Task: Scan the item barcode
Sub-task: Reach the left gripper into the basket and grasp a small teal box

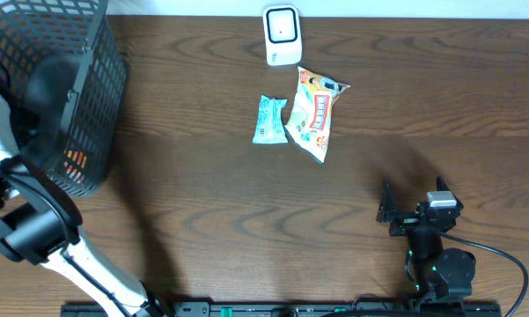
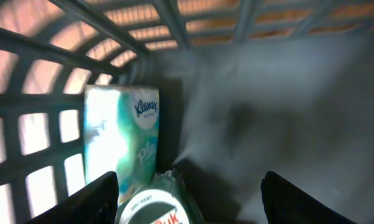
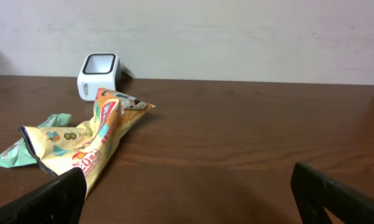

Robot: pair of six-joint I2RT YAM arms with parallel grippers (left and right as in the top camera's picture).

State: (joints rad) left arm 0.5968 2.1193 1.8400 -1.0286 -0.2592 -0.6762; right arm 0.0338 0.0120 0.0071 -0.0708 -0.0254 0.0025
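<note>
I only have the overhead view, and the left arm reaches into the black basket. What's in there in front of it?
Observer: The left wrist view shows a Kleenex pack standing upright against the basket wall.
Operator: Anything between the jaws?
Observer: A round white-topped item lies low inside the left gripper, just in front of the pack. The jaws stand open and are not closed on it.
</note>
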